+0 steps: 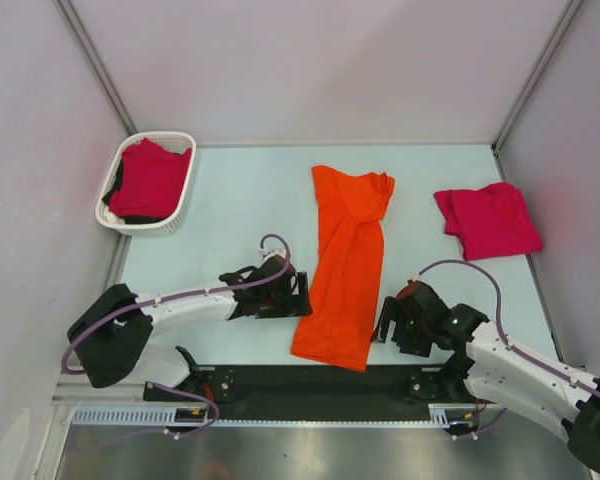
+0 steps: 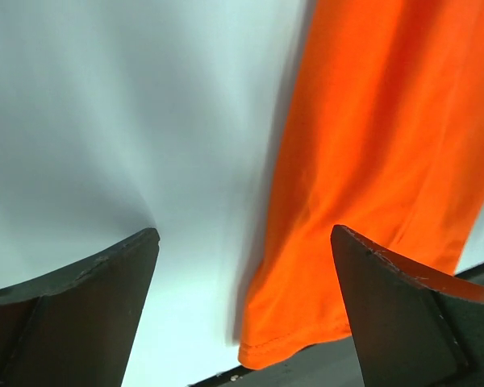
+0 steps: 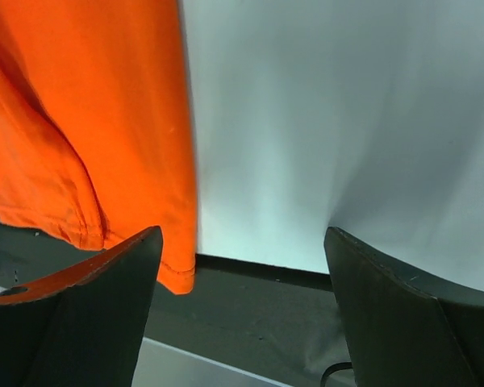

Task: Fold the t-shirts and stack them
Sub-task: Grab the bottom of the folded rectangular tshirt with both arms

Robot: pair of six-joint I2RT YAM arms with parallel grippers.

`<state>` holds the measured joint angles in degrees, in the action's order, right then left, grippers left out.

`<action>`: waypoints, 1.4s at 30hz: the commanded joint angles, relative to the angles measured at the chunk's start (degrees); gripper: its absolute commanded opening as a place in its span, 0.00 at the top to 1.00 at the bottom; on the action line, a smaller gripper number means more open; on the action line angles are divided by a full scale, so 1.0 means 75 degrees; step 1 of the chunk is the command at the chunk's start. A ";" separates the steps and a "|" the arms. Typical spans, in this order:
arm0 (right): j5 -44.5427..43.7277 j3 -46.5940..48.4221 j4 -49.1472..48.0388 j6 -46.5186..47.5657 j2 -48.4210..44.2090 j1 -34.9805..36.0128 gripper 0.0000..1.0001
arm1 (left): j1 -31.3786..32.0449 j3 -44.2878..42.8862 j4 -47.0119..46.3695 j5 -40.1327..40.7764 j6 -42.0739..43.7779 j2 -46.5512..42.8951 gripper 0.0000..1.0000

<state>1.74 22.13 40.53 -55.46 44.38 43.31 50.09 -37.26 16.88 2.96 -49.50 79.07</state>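
Note:
A bright orange t-shirt (image 1: 348,265) lies in a long narrow strip down the middle of the table, its lower hem overhanging the black strip at the near edge. My left gripper (image 1: 302,295) stands open just left of the shirt's lower part, nothing between its fingers. In the left wrist view (image 2: 244,234) the orange cloth (image 2: 387,161) lies ahead and to the right. My right gripper (image 1: 387,325) is open just right of the hem; the right wrist view (image 3: 242,230) shows the orange hem (image 3: 89,121) at the left. A folded crimson-pink t-shirt (image 1: 488,220) lies at the back right.
A white lattice basket (image 1: 145,227) at the back left holds another crimson-pink t-shirt (image 1: 150,180) over something dark. A black strip (image 1: 280,385) runs along the table's near edge between the arm bases. White walls close in the table on three sides.

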 commanded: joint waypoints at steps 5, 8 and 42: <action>0.0775 -0.0184 -0.0446 0.0001 0.0094 0.0307 0.14 | -0.0045 0.0959 0.1042 0.0579 0.0154 0.0438 0.03; 0.0928 -0.0278 -0.0635 -0.0070 0.0211 0.0366 0.14 | -0.0045 0.1182 0.0785 0.0368 0.0131 0.0450 0.04; 0.2382 0.0096 -0.1526 0.0727 0.2977 0.0518 0.20 | 0.0365 0.2166 0.1451 -0.0325 -0.0103 0.0650 0.21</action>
<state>24.56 24.73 24.60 -53.47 65.30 46.76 51.96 -30.37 -1.04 0.71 -50.92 80.99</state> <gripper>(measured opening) 0.795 0.782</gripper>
